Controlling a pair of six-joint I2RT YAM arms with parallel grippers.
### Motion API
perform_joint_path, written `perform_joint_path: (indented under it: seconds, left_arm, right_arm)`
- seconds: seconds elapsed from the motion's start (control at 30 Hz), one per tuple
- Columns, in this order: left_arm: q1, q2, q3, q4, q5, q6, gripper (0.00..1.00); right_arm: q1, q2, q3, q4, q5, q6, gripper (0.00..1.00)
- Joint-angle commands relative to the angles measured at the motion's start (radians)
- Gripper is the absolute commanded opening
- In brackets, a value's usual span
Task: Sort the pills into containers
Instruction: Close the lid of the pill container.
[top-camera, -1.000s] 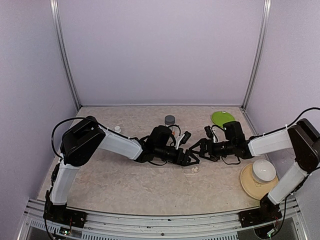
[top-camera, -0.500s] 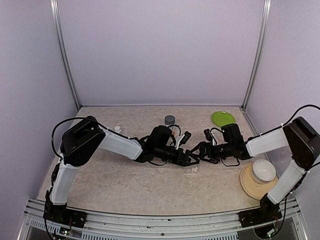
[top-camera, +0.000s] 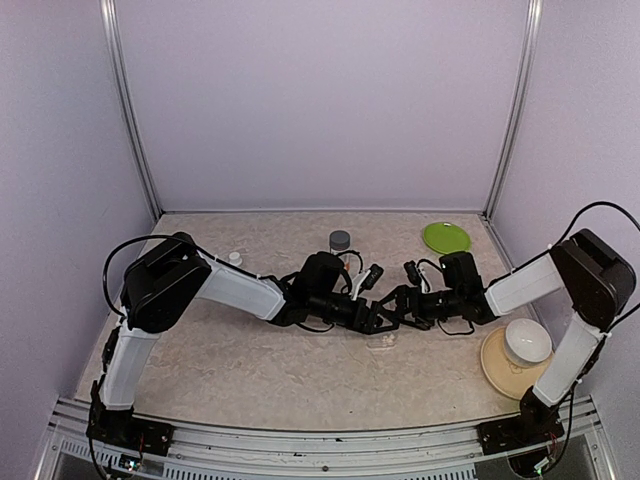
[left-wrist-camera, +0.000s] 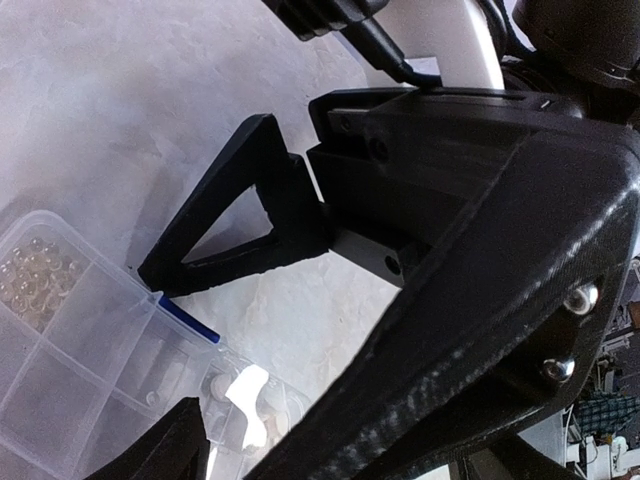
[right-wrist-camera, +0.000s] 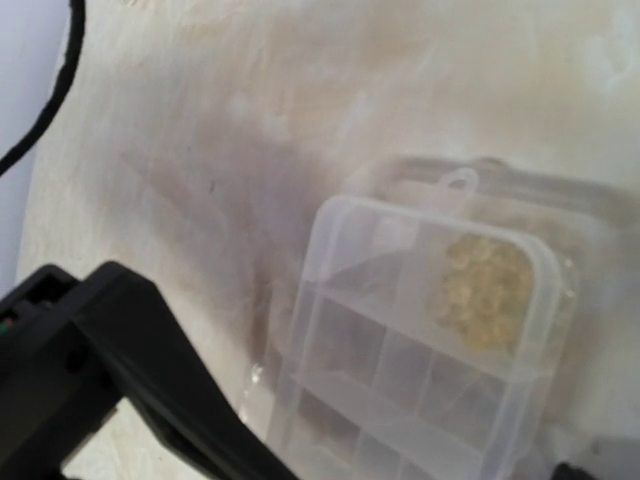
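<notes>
The beige marbled tabletop (top-camera: 250, 370) carries everything. At its middle the left hand (top-camera: 376, 321) and right hand (top-camera: 397, 307) meet tip to tip, each with its fingers spread apart. Just below them lies the flat clear plastic pill box (top-camera: 383, 340), with pale beads in one compartment (right-wrist-camera: 485, 280). A thin dark blue strip (left-wrist-camera: 188, 322) sits at the box's edge, beside the left hand's upper fingertip. Whether they touch is unclear.

A pale, marbled beige table (top-camera: 250, 370) forms the floor of a small booth. A plain lilac back wall (top-camera: 320, 100) and matching left wall (top-camera: 50, 200) and right wall (top-camera: 590, 130) enclose it, meeting at slim aluminium posts (top-camera: 130, 120). A metal rail (top-camera: 300, 428) runs along the near edge. The light is soft and even.
</notes>
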Motion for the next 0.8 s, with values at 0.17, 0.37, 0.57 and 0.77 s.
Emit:
perform_joint_path:
  seconds: [0.17,0.37,0.57,0.77]
  left_arm:
    - [-0.005,-0.003,-0.021,-0.004,-0.019,0.003,0.79]
    - [0.007,-0.064,-0.013,-0.05,-0.075,0.008,0.79]
    - [0.006,-0.122,-0.016,-0.092,-0.12,0.002,0.8]
    - [0.006,-0.196,-0.067,-0.101,-0.178,-0.023,0.8]
  right_arm:
    - [0.017,0.048,-0.046,0.079,-0.08,0.047,1.0]
    - [0.017,0.031,-0.046,0.049,-0.048,0.032,1.0]
    - [0.016,0.012,-0.046,0.035,-0.028,0.028,1.0]
    - [0.016,0.014,-0.045,0.034,-0.024,0.028,1.0]
